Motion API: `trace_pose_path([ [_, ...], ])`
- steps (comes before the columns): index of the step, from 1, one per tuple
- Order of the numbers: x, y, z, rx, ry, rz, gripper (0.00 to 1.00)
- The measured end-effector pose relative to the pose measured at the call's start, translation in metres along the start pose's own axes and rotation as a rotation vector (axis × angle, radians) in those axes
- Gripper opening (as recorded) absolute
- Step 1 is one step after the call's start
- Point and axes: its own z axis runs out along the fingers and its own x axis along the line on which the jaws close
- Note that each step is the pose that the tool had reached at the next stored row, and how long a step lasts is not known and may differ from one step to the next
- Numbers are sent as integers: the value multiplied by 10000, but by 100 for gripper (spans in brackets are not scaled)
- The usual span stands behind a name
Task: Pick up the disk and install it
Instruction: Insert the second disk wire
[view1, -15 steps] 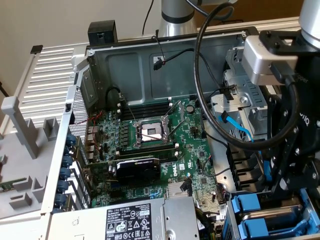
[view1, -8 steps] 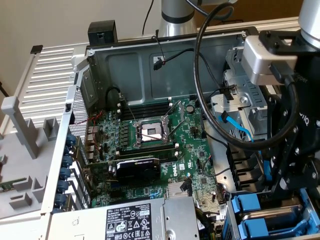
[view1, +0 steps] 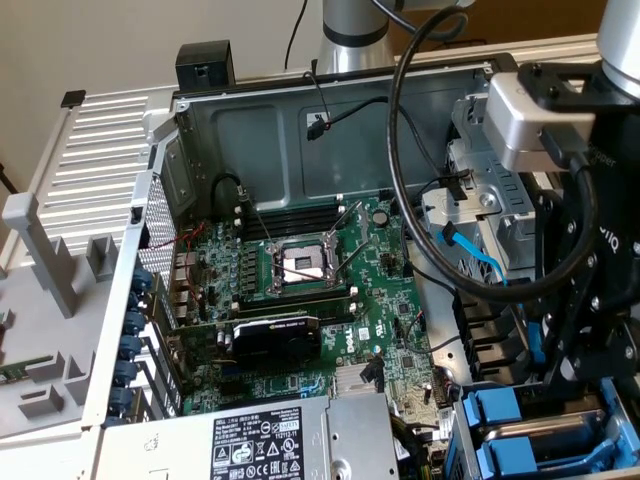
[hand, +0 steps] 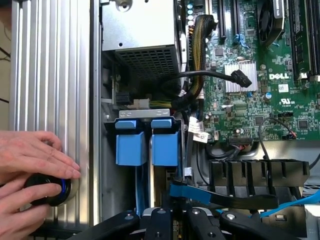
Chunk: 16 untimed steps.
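Note:
Two bright blue carrier frames (hand: 165, 145) stand side by side in the drive bay at the case's corner. In the exterior view they show at the lower right, with the grey metal of the disk (view1: 560, 428) between their blue ends (view1: 497, 415). My gripper (view1: 575, 385) hangs just above that bay. In the wrist view the gripper (hand: 167, 214) sits over the near end of the carriers with its jaws drawn close together. Whether they pinch a carrier's edge is hidden by the linkage.
The open case holds the motherboard (view1: 300, 270), a silver power-supply box (view1: 270, 440) and a black slotted bracket (hand: 260, 175) beside the bay. A blue flat cable (hand: 200, 192) and black cables (view1: 400, 150) cross near the gripper. A person's hands (hand: 30, 160) rest on a black round knob (hand: 47, 189).

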Motion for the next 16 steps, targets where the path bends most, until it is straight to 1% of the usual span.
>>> trace_pose_path([
  [7,1,2,3,43,-1,6,17],
  [16,-1,14,20,51,-1,8,17],
])
